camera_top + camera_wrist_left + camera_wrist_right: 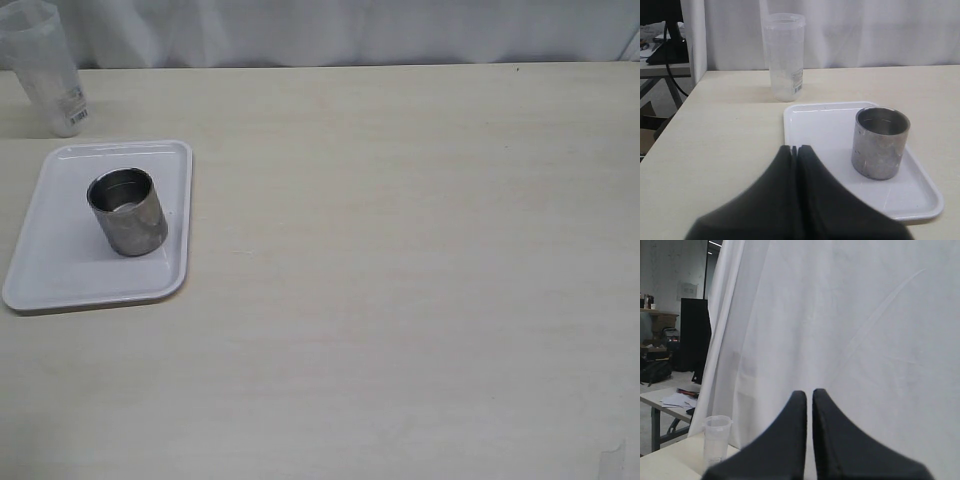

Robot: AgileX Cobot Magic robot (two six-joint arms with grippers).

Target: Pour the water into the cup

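The steel cup stands upright on a white tray at the left of the table; its inside is dark. It also shows in the left wrist view, on the tray. My left gripper is shut and empty, a little short of the tray's near edge, with the cup ahead and to one side. My right gripper is shut and empty, raised and facing a white curtain. Neither gripper shows in the exterior view. I cannot make out any water.
A tall clear plastic beaker with a barcode label stands behind the tray at the table's far left corner; it also shows in the left wrist view and the right wrist view. The pale wooden table stretches to the right.
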